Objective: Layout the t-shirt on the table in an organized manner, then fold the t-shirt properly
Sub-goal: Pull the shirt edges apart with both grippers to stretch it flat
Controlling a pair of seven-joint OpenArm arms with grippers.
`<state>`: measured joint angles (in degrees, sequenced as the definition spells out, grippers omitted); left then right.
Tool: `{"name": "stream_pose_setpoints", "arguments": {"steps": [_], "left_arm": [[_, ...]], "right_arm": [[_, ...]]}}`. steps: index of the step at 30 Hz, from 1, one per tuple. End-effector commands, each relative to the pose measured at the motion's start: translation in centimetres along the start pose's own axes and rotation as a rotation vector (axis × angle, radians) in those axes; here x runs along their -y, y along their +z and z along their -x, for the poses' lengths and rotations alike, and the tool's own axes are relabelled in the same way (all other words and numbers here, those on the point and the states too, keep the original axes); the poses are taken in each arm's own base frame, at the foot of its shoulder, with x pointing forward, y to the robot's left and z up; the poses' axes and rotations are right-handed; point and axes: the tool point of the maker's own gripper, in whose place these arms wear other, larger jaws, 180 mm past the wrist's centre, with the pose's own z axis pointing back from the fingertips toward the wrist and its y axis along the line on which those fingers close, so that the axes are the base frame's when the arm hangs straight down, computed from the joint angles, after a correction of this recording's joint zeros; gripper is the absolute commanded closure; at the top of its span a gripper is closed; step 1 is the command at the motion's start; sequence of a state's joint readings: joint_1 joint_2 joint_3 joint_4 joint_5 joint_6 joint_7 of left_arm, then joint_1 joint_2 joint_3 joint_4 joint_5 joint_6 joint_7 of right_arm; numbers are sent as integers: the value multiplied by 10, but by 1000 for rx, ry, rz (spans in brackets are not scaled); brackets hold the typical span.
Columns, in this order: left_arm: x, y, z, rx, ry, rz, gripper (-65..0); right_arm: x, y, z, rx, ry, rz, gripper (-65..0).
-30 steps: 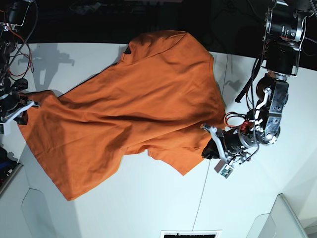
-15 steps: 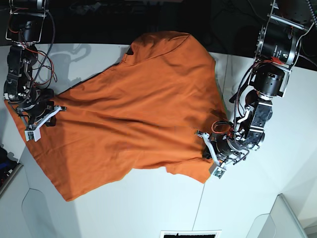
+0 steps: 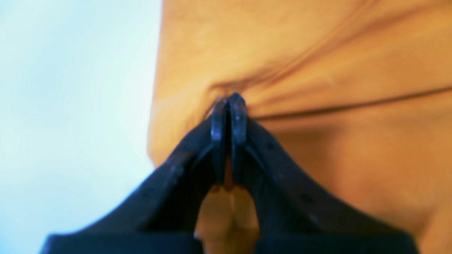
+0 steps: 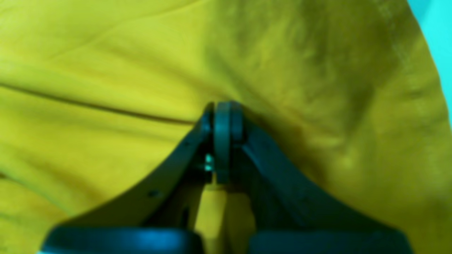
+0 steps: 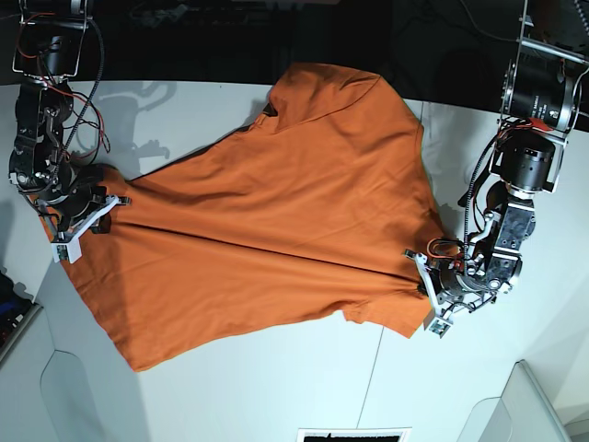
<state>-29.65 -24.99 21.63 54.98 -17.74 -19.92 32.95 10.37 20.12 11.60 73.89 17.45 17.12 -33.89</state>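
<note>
The orange t-shirt (image 5: 276, 212) lies spread on the white table (image 5: 276, 396), pulled taut in a straight crease between my two grippers. Its collar end points toward the base view's right. My left gripper (image 5: 420, 282), on the base view's right, is shut on the shirt's edge near a sleeve. The left wrist view shows its jaws (image 3: 229, 106) pinched on bunched orange fabric (image 3: 317, 70). My right gripper (image 5: 99, 217), on the base view's left, is shut on the opposite side. In the right wrist view its jaws (image 4: 222, 113) clamp the cloth (image 4: 106, 70), which looks yellow there.
A thin dark seam (image 5: 373, 378) crosses the table. Grey moulded parts sit at the front corners (image 5: 520, 405) (image 5: 55, 387). A black-and-white marker (image 5: 354, 435) lies at the front edge. The table's far edge borders darkness (image 5: 184, 55). Loose cables hang by the right arm (image 5: 87, 120).
Both grippers have drawn apart with the shirt in them. The left gripper moved right in the base view, the shirt slid right, and its slack folds stretched into one taut crease.
</note>
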Motion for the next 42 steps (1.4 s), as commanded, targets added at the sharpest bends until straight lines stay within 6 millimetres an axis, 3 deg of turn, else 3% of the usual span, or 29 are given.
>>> {"name": "stream_pose_setpoints", "arguments": {"steps": [1, 5, 7, 9, 15, 21, 26, 33, 38, 42], "left_arm": [[-18, 15, -33, 89, -5, -20, -30], [-9, 41, -62, 154, -30, 49, -31], [9, 54, -68, 167, -41, 142, -30], [40, 68, -68, 184, -76, 272, -30], [137, 95, -13, 146, -135, 577, -30], [191, 99, 50, 48, -101, 673, -30], [184, 84, 98, -69, -145, 602, -30], [156, 60, 125, -169, -106, 537, -30], [126, 43, 129, -228, -131, 493, -30], [98, 28, 108, -199, -83, 447, -30]], "right_arm": [[10, 6, -33, 78, 16, 25, 0], [10, 7, -57, 123, 18, 24, 0], [9, 8, -75, 169, 21, 24, 0], [8, 9, -96, 230, 21, 25, 0], [20, -7, -129, 267, -34, 31, 0], [29, -33, -143, 246, -69, 4, 0], [27, -49, -117, 143, -27, 4, 0], [35, -53, -69, 23, 64, 27, 0], [49, -46, -40, -23, 44, 38, 0], [55, -36, -18, -68, 21, 29, 0]]}}
